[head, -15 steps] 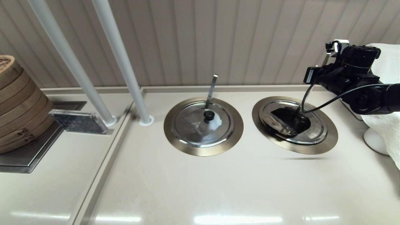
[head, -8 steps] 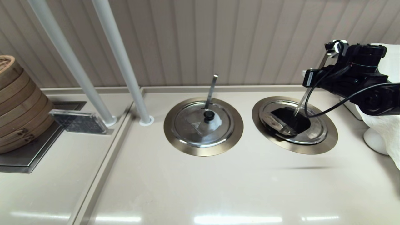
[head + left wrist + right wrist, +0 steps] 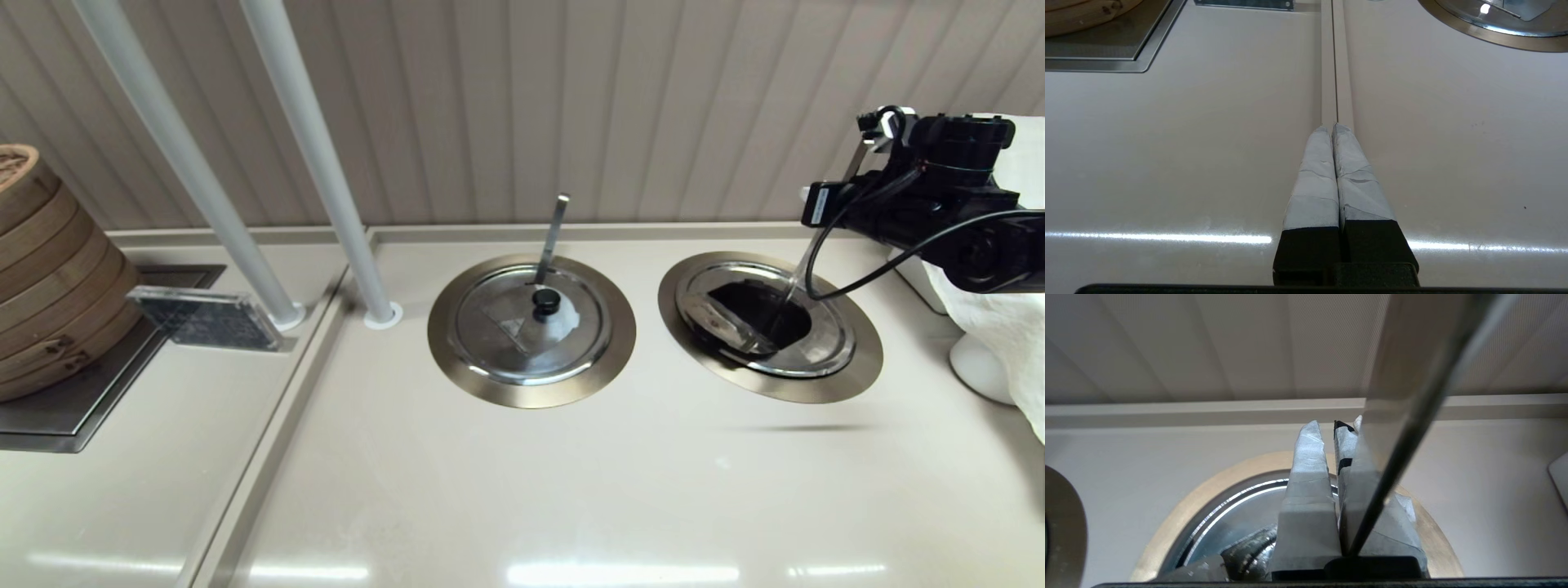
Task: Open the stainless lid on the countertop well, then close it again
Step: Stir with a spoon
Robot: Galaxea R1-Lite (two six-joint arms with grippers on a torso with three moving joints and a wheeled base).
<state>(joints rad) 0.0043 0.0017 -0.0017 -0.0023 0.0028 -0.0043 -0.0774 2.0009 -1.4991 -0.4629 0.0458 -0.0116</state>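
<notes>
The stainless lid (image 3: 824, 343) sits in the right countertop well (image 3: 865, 363). Its wedge flap (image 3: 722, 322) is folded back, baring a dark opening (image 3: 763, 314); the knob is hidden. A flat steel utensil handle (image 3: 804, 257) leans out of the opening toward the right. My right gripper (image 3: 880, 124) hangs above and behind the well. In the right wrist view this gripper (image 3: 1331, 426) is shut on the utensil handle. There the handle (image 3: 1404, 428) passes between the fingers, over the lid (image 3: 1237, 510). My left gripper (image 3: 1333, 126) stays parked and shut over the counter seam.
A twin well (image 3: 457, 359) to the left holds a lid with a whitish patch (image 3: 559, 322) and its own upright handle (image 3: 555, 229). Two white poles (image 3: 318, 155), a clear block (image 3: 204, 318), stacked bamboo steamers (image 3: 49, 269) and a white cloth-covered object (image 3: 1004, 327) stand around.
My right arm has moved only a little. The flap has stayed folded open.
</notes>
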